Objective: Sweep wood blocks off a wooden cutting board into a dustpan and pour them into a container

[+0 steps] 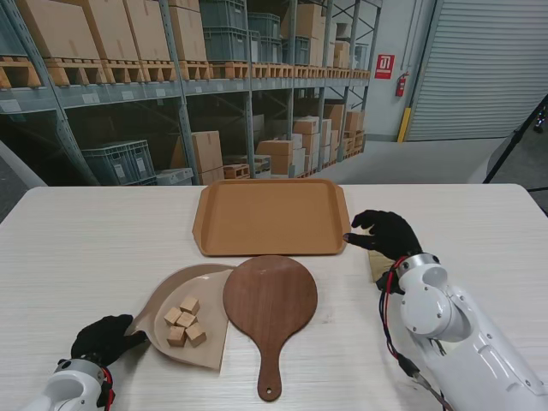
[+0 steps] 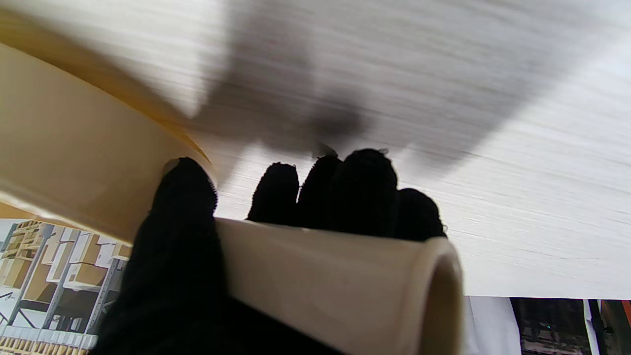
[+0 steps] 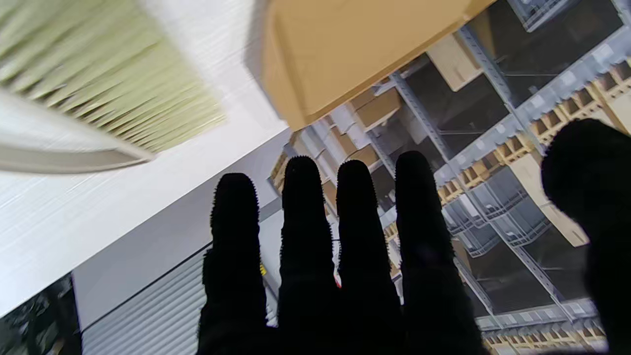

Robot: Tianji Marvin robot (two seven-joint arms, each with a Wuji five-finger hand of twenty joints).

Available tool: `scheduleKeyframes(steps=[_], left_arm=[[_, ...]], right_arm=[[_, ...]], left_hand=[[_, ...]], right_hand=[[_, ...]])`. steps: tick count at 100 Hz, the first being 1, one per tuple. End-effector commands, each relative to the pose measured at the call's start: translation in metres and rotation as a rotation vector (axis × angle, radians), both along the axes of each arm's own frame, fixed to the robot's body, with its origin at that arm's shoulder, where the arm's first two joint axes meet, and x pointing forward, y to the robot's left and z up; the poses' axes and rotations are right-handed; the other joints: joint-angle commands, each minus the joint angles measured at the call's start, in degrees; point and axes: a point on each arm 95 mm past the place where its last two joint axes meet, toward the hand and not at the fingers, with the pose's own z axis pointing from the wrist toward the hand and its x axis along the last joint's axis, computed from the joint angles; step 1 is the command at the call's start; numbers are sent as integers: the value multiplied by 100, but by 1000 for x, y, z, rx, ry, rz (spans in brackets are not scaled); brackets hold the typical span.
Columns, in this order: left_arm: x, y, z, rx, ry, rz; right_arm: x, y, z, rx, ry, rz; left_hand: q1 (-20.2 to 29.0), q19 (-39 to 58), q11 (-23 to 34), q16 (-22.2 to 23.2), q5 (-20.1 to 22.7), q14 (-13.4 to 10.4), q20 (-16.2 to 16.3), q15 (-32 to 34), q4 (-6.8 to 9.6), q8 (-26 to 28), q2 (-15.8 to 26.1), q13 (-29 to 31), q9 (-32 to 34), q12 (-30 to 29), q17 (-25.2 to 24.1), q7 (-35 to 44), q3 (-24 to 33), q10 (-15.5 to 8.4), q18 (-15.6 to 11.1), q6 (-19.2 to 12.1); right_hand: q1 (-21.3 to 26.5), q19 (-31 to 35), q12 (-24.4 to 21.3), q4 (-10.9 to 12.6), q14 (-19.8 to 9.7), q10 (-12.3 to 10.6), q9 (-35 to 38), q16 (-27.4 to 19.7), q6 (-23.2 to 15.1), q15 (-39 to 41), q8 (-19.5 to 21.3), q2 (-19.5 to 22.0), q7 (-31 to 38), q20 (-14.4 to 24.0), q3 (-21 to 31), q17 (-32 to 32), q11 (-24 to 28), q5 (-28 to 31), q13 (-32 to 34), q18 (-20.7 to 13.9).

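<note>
Nearest me, the left hand (image 1: 104,339) is wrapped around the pale tubular handle of the dustpan (image 1: 184,318), thumb (image 2: 185,207) on one side and the other fingers curled over the far side, so the pan is held, not merely touched. The wood blocks (image 1: 185,322) already sit heaped inside it, and the wooden cutting board (image 1: 271,304) just to its right, rim overlapping the pan's lip, looks bare; the sweeping seems done and the pour is what remains. Farther from me, the tan tray (image 1: 271,217) that I take for the container lies open, well placed to receive them. The right hand (image 1: 385,234) is moving in the air by the tray's right edge, fingers (image 3: 300,212) straight and apart, gripping nothing, with the brush (image 3: 103,79) lying on the bench (image 1: 86,248) beside it.
</note>
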Motion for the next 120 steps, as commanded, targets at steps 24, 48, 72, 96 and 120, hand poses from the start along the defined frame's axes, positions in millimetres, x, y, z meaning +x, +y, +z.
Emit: scheduleKeyframes(steps=[24,48,72,96,120], left_arm=[[-4,0,-4,-6,23,3],[-6,1,-4,-3,21,9],[-9,2,-4,4,20,19],[-15,7,-2,13,18,37],[-21,13,1,28,10,62]], right_arm=[[10,38,-30,176,89,113],[10,52,-53,245,153,171],[6,64,-62,315,205,181],[3,68,-66,321,219,195],[1,66,-69,328,242,189]], left_hand=[[531,458,8712,-42,604,-1418,-53,76,32,112,503,365,421,-50,83,324,566,-2076,-262,-244],[527,457,8712,-43,605,-1416,-52,76,30,121,524,363,421,-50,82,323,564,-2076,-263,-238],[527,453,8711,-43,601,-1402,-50,73,26,133,555,351,411,-50,60,316,562,-2058,-259,-231],[616,457,8727,-34,586,-1360,-31,89,13,148,551,332,386,-42,20,322,565,-2015,-237,-217],[608,444,8779,-22,571,-1327,-12,117,11,207,633,314,370,-23,-64,337,550,-1996,-305,-191]], right_hand=[[-320,-280,-201,35,-143,62,-345,-203,58,-293,-184,224,-232,-124,-90,-50,-187,-398,-187,72],[-571,-255,-242,-63,-213,1,-498,-220,-33,-302,-209,613,-84,-8,-516,-9,-108,-505,-274,14],[-696,-330,-282,6,-201,26,-573,-236,20,-292,-284,920,-16,43,-870,-96,-79,-568,-402,-26],[-754,-304,-261,77,-183,39,-582,-214,-17,-226,-309,1029,26,111,-818,-102,-19,-551,-431,-8],[-780,-262,-222,74,-149,27,-528,-181,-68,-159,-282,1050,113,178,-710,-91,30,-432,-397,21]])
